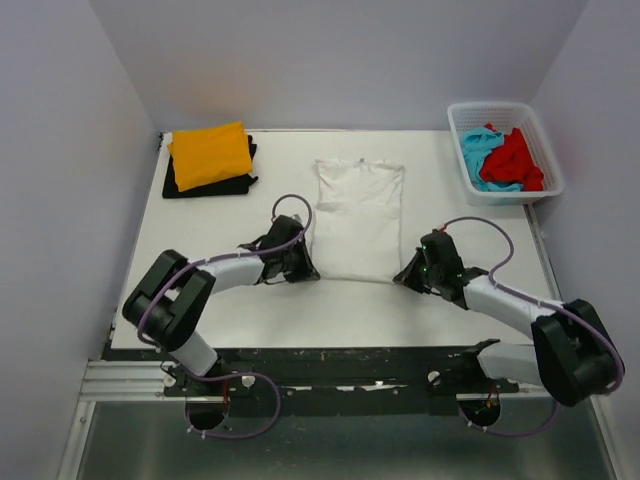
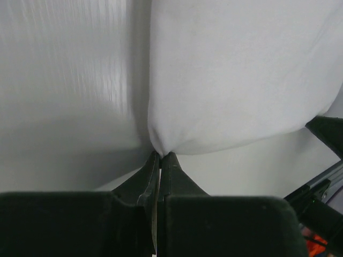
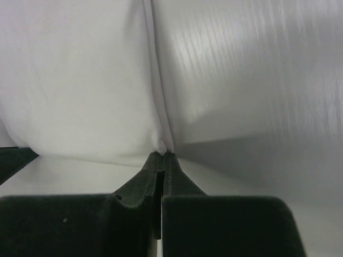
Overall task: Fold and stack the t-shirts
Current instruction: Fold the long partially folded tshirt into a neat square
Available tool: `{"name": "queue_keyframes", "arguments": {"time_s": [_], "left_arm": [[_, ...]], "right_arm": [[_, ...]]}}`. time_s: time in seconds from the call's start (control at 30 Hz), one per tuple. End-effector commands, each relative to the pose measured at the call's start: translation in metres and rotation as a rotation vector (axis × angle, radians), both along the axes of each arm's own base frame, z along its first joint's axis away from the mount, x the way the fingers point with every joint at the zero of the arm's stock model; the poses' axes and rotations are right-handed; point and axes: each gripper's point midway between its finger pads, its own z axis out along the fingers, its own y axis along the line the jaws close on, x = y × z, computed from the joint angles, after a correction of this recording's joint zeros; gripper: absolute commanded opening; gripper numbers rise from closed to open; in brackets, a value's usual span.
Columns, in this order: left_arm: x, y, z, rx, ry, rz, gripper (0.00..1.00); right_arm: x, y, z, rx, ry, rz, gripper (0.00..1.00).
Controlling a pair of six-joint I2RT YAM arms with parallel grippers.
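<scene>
The white t-shirt [image 1: 358, 215] lies in the middle of the table, folded into a rectangle. My left gripper [image 1: 306, 266] is shut on its near left corner; the left wrist view shows the cloth [image 2: 236, 75] pinched at my gripper [image 2: 161, 155]. My right gripper [image 1: 408, 272] is shut on the near right corner; the right wrist view shows the cloth [image 3: 80, 80] pinched at my gripper [image 3: 162, 153]. The orange t-shirt [image 1: 210, 154] lies folded on the folded black t-shirt [image 1: 190, 187] at the back left. The red t-shirt [image 1: 517, 160] and the turquoise t-shirt [image 1: 480, 158] lie in the basket.
The white lattice basket [image 1: 504, 108] stands at the table's back right corner. Grey walls close in the table on three sides. The arm bases sit on a black rail at the near edge.
</scene>
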Motion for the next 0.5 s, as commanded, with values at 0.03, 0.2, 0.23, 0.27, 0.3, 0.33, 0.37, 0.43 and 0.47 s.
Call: {"name": "queue_keyframes", "arguments": {"time_s": [0.03, 0.2, 0.23, 0.27, 0.3, 0.33, 0.37, 0.43, 0.47], "left_arm": [[-0.084, 0.016, -0.015, 0.060, 0.063, 0.022, 0.00], [-0.140, 0.031, 0.004, 0.082, 0.026, 0.037, 0.00], [-0.147, 0.034, 0.008, 0.081, 0.024, 0.037, 0.00], [-0.153, 0.032, 0.017, 0.060, 0.005, 0.021, 0.00], [-0.158, 0.033, 0.023, 0.054, -0.005, 0.016, 0.00], [-0.162, 0.029, 0.034, 0.029, -0.026, -0.009, 0.00], [-0.167, 0.026, 0.041, 0.015, -0.040, -0.033, 0.00], [-0.172, 0.025, 0.055, 0.001, -0.067, -0.054, 0.00], [-0.171, 0.027, 0.061, 0.003, -0.079, -0.050, 0.00]], "right_arm": [[-0.085, 0.010, -0.005, 0.058, 0.159, 0.189, 0.01], [-0.121, 0.019, 0.017, 0.136, 0.156, 0.250, 0.01], [-0.124, 0.022, 0.027, 0.159, 0.125, 0.265, 0.01], [-0.126, 0.023, 0.037, 0.181, 0.094, 0.284, 0.01], [-0.130, 0.026, 0.047, 0.201, 0.076, 0.315, 0.01], [-0.134, 0.027, 0.057, 0.216, 0.054, 0.345, 0.01], [-0.137, 0.027, 0.065, 0.218, 0.044, 0.366, 0.01], [-0.139, 0.027, 0.081, 0.218, 0.014, 0.400, 0.01], [-0.138, 0.028, 0.090, 0.221, -0.007, 0.409, 0.01]]}}
